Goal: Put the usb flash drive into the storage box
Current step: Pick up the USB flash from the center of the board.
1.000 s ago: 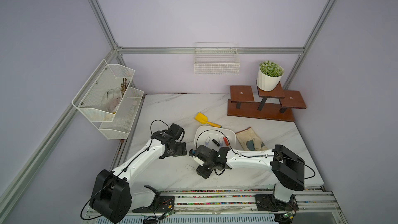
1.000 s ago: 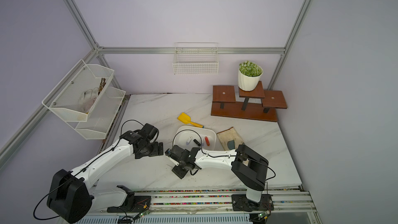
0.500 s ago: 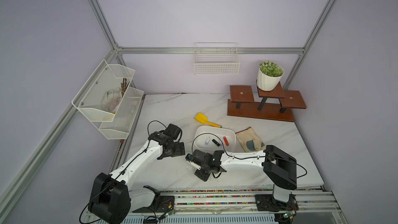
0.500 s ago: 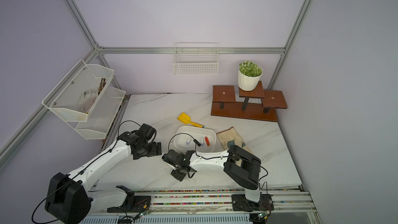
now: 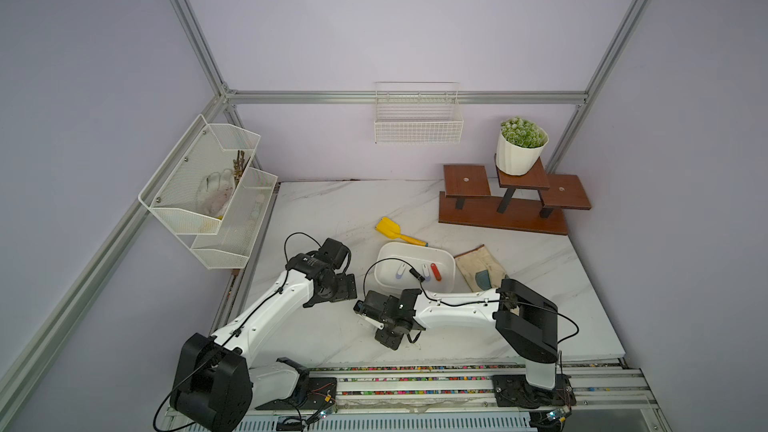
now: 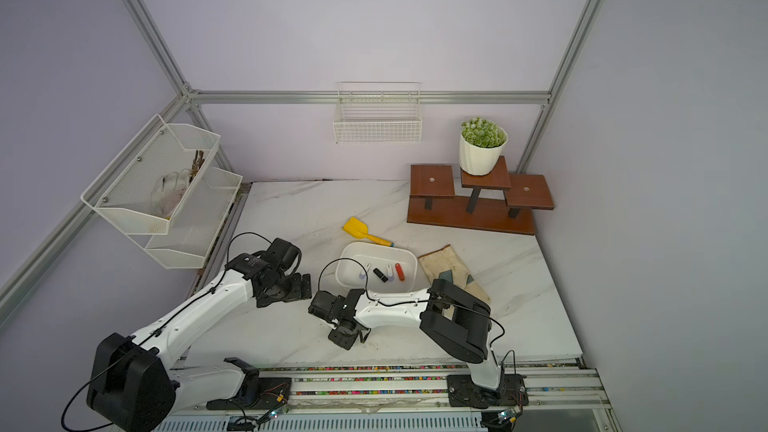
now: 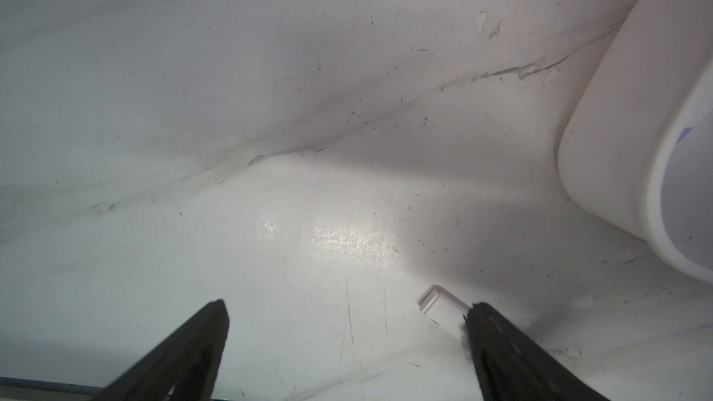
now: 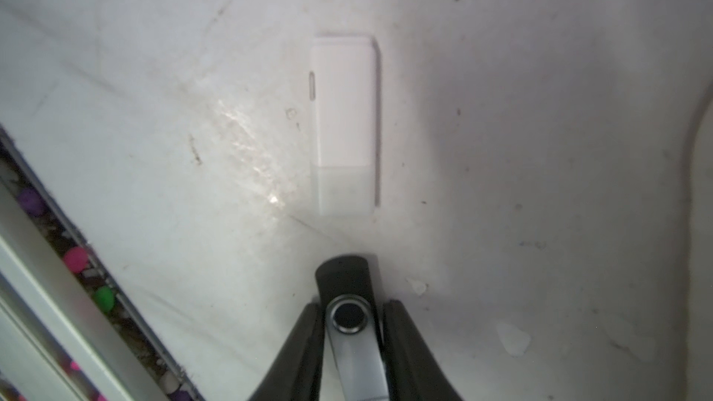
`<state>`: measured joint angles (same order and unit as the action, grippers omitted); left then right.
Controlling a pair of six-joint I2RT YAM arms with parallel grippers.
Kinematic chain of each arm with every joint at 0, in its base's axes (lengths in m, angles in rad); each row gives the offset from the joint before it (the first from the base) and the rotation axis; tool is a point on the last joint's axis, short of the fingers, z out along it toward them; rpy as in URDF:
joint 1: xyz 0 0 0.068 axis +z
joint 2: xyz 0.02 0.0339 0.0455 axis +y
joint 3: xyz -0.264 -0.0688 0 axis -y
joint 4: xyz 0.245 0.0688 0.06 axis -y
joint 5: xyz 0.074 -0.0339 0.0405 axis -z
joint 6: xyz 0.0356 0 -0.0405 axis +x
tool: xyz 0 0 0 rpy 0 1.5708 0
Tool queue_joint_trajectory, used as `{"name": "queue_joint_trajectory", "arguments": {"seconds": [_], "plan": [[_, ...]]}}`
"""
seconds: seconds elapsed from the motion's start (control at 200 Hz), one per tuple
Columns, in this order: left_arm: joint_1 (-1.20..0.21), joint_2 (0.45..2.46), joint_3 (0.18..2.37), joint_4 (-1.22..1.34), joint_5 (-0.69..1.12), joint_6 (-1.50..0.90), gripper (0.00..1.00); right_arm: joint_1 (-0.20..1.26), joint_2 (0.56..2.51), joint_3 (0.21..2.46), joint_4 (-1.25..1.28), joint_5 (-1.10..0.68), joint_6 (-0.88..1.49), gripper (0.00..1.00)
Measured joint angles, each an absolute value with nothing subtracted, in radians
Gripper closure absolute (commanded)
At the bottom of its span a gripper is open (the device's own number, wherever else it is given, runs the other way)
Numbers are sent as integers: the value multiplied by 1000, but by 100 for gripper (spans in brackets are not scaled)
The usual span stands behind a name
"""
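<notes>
Now | right gripper [image 8: 352, 305] clamps the swivel usb flash drive [image 8: 346, 281] across its narrow sides, seemingly for a clean lift off the tabletop [image 8: 154, 129] | storage box [image 5: 452, 270] sits nearby, behind | left gripper [image 7: 349, 304] gapes wide, empty, off to one side.

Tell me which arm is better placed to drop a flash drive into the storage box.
Right: the right gripper clamps the swivel flash drive; the left gripper is open and empty.

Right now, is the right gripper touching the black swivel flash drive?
Touching. Right wrist view: the right gripper has both fingers pressed against the black swivel flash drive, no gap visible.
</notes>
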<state>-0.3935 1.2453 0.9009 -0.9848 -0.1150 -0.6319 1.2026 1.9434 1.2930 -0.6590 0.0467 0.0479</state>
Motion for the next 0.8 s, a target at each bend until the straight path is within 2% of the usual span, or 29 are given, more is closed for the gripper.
{"name": "queue_joint_trajectory", "arguments": {"seconds": [0.16,0.56,0.8], "plan": [[-393,1245,901,-984,-114,-632,0,1203,1945,1300,-674,48,43,100],[-393,1246,901,-983,-107,-625,0,1181,1907,1320,-757,55,77,100],[-393,1290,901,-973,-99,-616,0,1031,1764,1482,-831,150,57,100]]}}
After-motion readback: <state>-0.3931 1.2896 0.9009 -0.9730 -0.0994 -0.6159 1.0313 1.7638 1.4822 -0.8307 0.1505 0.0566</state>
